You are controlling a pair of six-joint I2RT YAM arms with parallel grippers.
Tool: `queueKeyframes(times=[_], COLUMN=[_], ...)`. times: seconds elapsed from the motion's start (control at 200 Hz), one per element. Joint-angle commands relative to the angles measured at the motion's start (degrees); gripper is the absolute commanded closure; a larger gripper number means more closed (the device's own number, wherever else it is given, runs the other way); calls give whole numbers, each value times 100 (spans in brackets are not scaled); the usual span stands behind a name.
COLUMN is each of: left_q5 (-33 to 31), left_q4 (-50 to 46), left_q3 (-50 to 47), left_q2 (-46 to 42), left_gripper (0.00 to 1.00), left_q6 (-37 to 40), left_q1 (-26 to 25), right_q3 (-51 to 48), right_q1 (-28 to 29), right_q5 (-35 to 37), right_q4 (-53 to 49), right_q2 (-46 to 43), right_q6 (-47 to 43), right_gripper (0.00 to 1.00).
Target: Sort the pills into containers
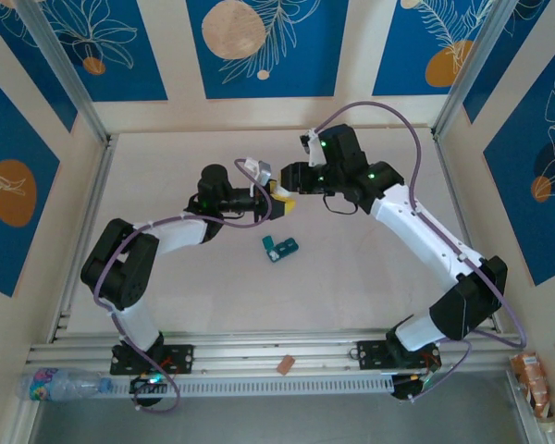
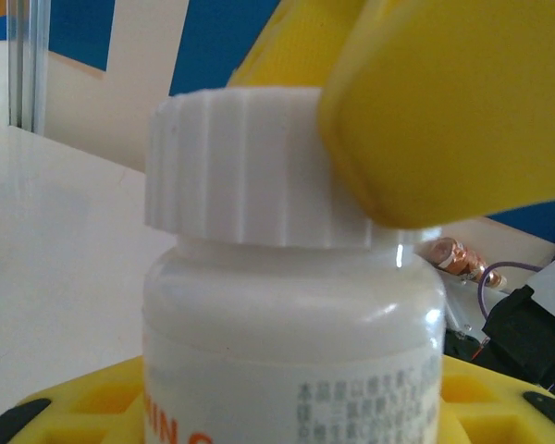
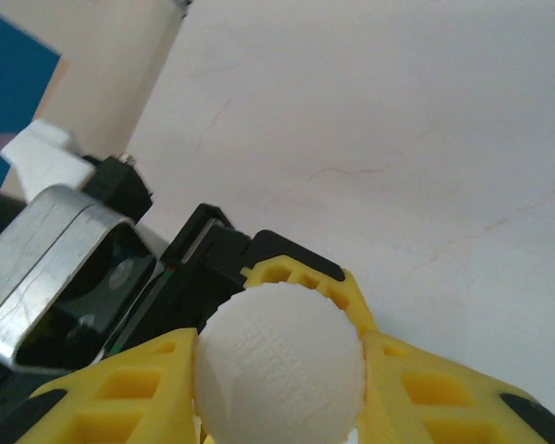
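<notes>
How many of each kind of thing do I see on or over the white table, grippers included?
Grippers: 2, the left gripper and the right gripper
White bottle: 1
Teal organiser: 1
Total: 4

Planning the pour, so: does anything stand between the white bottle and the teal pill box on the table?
Yes: the ribbed cap is on the bottle, with the right tool shut on it and the left tool holding the bottle. The table between bottle and pill box shows nothing in the way.
</notes>
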Motion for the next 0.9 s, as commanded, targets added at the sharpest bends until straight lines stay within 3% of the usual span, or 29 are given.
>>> queueKeyframes(times=[0.0, 0.08, 0.17, 0.27, 0.5, 0.67, 0.895], left_q5=[-152, -170, -180, -140, 243, 462, 621], left_q4=[401, 389, 405, 464, 777, 896, 920], left_q3=[132, 119, 84, 83, 135, 168, 206], left_q2=[-251, -260, -276, -251, -122, -49, -2], left_gripper=[100, 100, 100, 100, 100, 100, 100], left_q6=[153, 189, 213, 191, -69, -263, -442], left_q1=[-38, -37, -37, -36, -34, -32, -37], right_q3=[-130, 57, 191, 140, -124, 194, 887], right_q1=[338, 264, 73, -175, -666, -959, -938], right_q5=[507, 524, 418, -57, -1814, -2147, -2323], right_q4=[-440, -583, -736, -593, -117, -439, -831], right_q2=[117, 143, 39, -285, -721, -413, 156], right_q6=[576, 505, 445, 242, -1238, -2068, -2333], right_gripper=[67, 61, 37, 25, 22, 23, 25])
